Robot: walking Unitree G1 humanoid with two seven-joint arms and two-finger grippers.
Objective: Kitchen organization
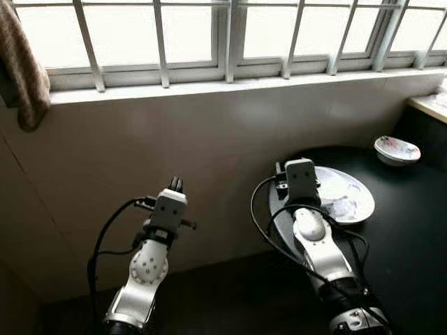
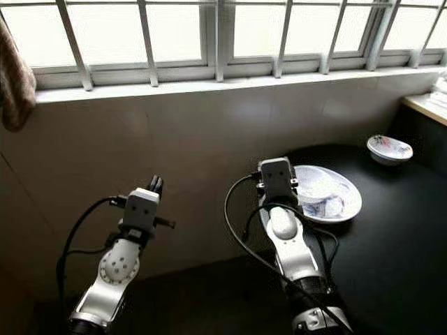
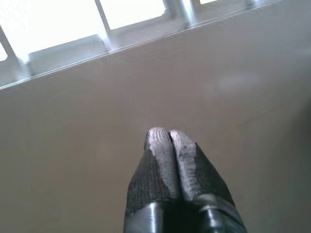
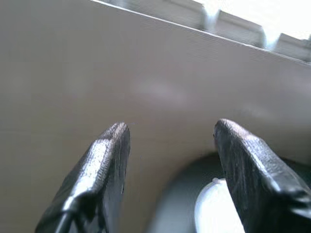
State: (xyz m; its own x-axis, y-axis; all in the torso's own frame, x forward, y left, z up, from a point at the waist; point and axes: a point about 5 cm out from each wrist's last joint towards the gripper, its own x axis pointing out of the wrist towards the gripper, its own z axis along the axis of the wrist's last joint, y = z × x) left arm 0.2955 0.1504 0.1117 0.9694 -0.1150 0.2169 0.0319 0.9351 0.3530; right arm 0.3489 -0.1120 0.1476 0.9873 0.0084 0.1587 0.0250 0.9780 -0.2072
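Left pincer [image 3: 169, 138]: I see it closed on nothing, raised before the tiled wall [image 1: 209, 139].
Right pincer [image 4: 170, 141]: fingers spread, over the plate's near rim.
Plate [image 1: 356, 202]: on the black desk [image 1: 412, 237].
Bowl [image 1: 397, 150]: farther back, beside the wall.

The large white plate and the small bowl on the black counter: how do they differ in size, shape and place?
The large white plate is wide and shallow; the small bowl is much smaller and deeper. The plate lies near the counter's rounded end, just beyond the open right pincer; the bowl sits further right, nearer the window. The plate carries faint bluish marks, the bowl a reddish pattern. Both are white, upright and rest on the black counter.
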